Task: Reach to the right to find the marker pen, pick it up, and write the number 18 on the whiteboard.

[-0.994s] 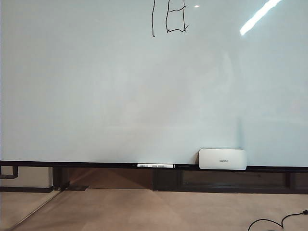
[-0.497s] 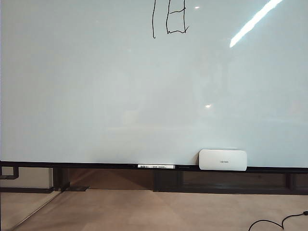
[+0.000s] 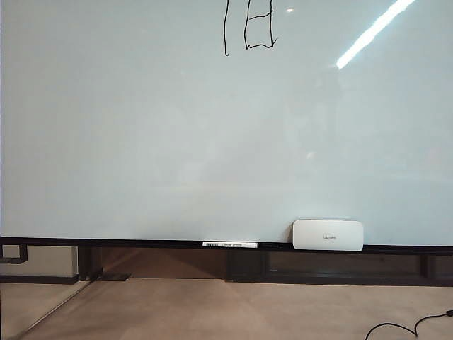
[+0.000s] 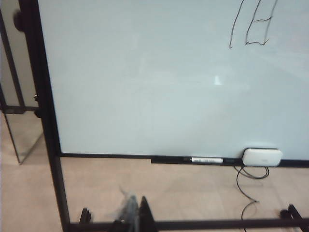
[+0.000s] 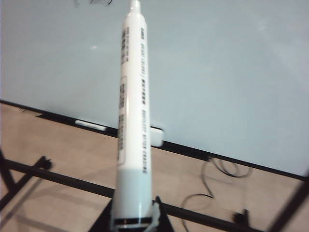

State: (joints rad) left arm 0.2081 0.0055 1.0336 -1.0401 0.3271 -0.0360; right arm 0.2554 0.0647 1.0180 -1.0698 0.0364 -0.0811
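At the right end effector point(image 5: 133, 220), clamped on its rear end away from the whiteboard point(image 5: 231, 72), the marker pen point(image 5: 133, 111) handles light, stiff and slick; left end effector point(image 4: 133, 217) is shut and empty.

A tan floor point(image 3: 233, 308) runs below. A black frame point(image 4: 46, 121) stands on it, with a dark cable point(image 3: 407, 327) curling at 5 o'clock. A bright light streak point(image 3: 374, 30) glares at 1 o'clock.

Bright, even light; a glare streak on the whiteboard point(image 3: 141, 142); wrist views slightly blurred
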